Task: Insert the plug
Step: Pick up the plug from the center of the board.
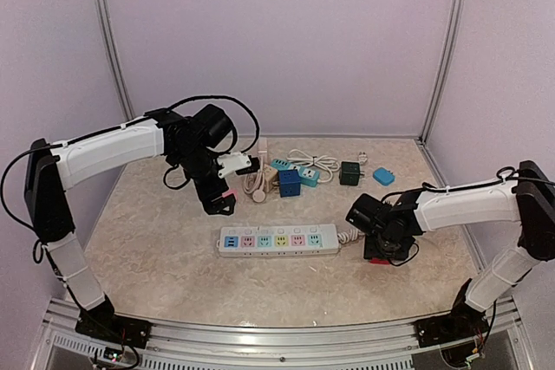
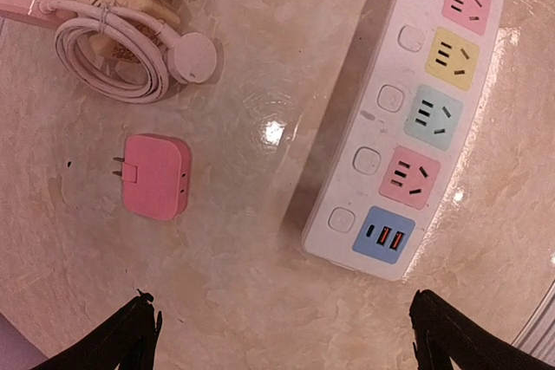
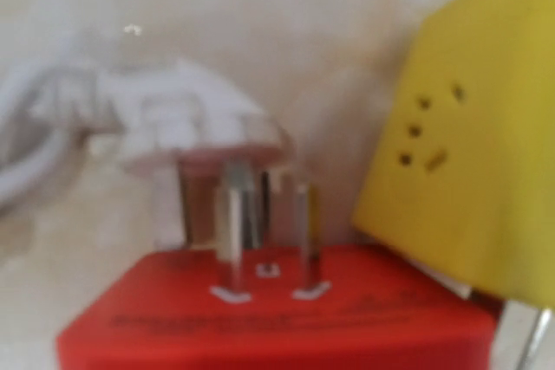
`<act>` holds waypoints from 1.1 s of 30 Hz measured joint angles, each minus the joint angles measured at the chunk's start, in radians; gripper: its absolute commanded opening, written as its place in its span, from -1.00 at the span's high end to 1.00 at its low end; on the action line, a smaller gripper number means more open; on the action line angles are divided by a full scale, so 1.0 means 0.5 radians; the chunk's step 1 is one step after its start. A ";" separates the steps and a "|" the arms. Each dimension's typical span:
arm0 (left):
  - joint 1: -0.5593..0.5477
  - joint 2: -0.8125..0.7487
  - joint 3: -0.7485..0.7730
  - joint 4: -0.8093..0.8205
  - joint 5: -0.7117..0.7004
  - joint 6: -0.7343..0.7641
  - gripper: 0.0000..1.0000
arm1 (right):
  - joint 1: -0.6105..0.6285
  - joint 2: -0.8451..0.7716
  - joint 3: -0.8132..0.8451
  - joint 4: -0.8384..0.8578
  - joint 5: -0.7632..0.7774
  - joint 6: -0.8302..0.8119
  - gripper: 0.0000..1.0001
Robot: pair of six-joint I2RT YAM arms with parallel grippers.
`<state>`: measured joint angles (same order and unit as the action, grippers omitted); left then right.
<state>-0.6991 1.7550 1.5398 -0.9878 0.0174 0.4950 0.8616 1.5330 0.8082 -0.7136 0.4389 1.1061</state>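
Across the pale marbled table (image 1: 156, 240) two white arms reach inward: the left arm (image 1: 113, 149) arches high over the middle-left, and the right arm (image 1: 460, 204) lies low toward the centre from the right side. Between them a long white power strip (image 1: 277, 240) lies flat, its row of sockets coloured pink, yellow, green and blue, with a USB panel at its left end. Behind it, by the back wall, is a loose cluster of adapters, among them a blue cube (image 1: 289, 181), a dark adapter (image 1: 350, 173) and a coiled white cable (image 1: 312, 162). The left gripper (image 2: 286, 340) hangs above bare table with its fingers (image 2: 130, 335) spread wide and holding nothing; a pink adapter (image 2: 156, 175) lies flat beside the strip's USB end, apart from it. The right gripper (image 1: 375, 249) sits down at the strip's right end, over the red plug (image 3: 277, 318), which rests on the table there. Whether its jaws are apart or clamped on that plug I cannot tell. A yellow block (image 3: 468, 162) stands close against the red plug's side, a blurred white plug (image 3: 191, 119) lies just behind, and two metal prongs (image 3: 230, 240) stand up from the red face.
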 measured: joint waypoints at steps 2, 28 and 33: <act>0.000 -0.008 0.000 0.000 -0.001 0.000 -0.97 | -0.002 -0.001 0.009 0.023 0.008 -0.025 1.00; -0.166 -0.560 0.663 -0.587 0.148 0.330 -0.98 | 0.243 -0.739 0.459 1.194 -1.079 -2.559 1.00; -0.459 -0.806 0.609 -0.584 0.155 0.468 -0.97 | 0.294 -0.618 0.556 1.305 -1.312 -2.744 1.00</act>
<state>-0.9287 1.3521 1.8442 -1.2797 0.0948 0.7288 1.0088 1.2240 1.0863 -0.0608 -0.2173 -0.2657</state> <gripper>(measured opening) 0.988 0.592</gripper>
